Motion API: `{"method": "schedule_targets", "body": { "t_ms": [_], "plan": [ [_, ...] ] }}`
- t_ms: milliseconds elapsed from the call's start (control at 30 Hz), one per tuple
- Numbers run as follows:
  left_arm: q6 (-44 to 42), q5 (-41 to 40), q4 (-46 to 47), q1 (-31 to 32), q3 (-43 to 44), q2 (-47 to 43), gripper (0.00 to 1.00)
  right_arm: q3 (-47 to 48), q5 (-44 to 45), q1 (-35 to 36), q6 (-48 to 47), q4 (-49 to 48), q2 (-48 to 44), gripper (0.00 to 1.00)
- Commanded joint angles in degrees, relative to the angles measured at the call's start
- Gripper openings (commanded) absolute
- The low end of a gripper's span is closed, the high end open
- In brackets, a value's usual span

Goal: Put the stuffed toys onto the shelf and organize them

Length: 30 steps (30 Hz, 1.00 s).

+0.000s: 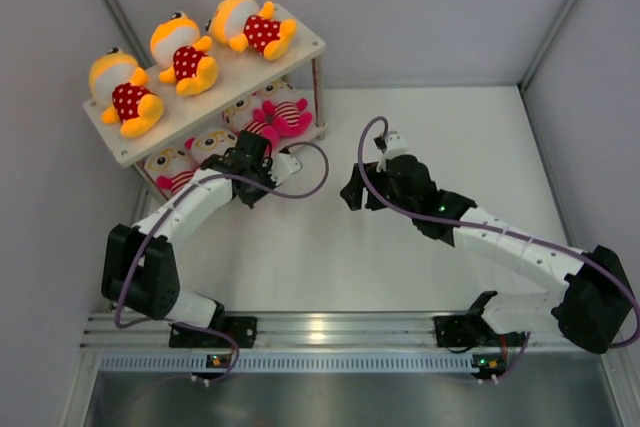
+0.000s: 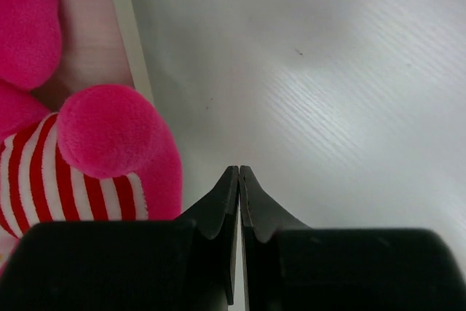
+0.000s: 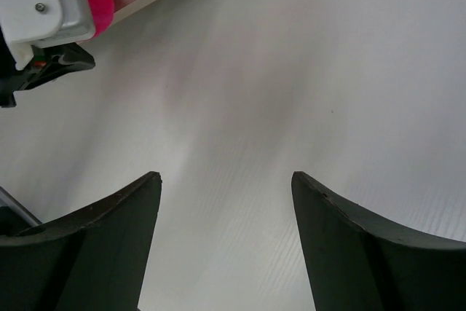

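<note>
Left end effector (image 2: 239, 174) sat pinched shut and empty, striped toy (image 2: 87, 158) just beside it on the lower shelf (image 2: 95, 41) board; right end effector (image 3: 226, 180) gaped open, farther off.

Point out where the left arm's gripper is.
Top view, left of centre: the black two-finger left gripper is shut empty at the front edge of the cream-white shelf's lower tier, beside a pink-limbed plush toy in a striped shirt.
</note>
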<state>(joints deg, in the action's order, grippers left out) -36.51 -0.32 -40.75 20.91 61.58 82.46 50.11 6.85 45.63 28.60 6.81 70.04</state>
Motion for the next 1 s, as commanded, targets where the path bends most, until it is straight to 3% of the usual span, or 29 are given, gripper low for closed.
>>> {"method": "schedule_targets", "body": {
  "t_ms": [0,167,333,733,867,967],
  "plan": [
    [-0.4,-9.3,6.2,0.1,0.8,2.3,0.08,0.0,-0.1,0.0,0.5,-2.3,-0.6,0.73],
    [-1.4,-16.9,9.4,0.0,-0.1,5.8,0.08,0.0,0.7,-0.1,0.2,-1.7,-1.3,0.73],
    [-3.6,-19.4,11.6,-2.3,0.3,7.2,0.08,-0.1,1.1,0.0,-0.1,-1.2,-1.9,0.73],
    [-5.2,-17.2,14.1,-5.7,1.7,8.2,0.08,0.0,1.5,0.0,-0.3,-0.7,-2.5,0.73],
    [-6.1,-9.4,14.0,-5.4,-1.5,3.1,0.17,-0.1,2.4,0.0,-0.6,0.0,-2.8,0.73],
    [-7.2,-0.1,12.0,-5.2,-3.9,-5.3,0.36,0.4,3.8,-0.3,-0.4,1.9,-2.5,0.74]
  ]
}}
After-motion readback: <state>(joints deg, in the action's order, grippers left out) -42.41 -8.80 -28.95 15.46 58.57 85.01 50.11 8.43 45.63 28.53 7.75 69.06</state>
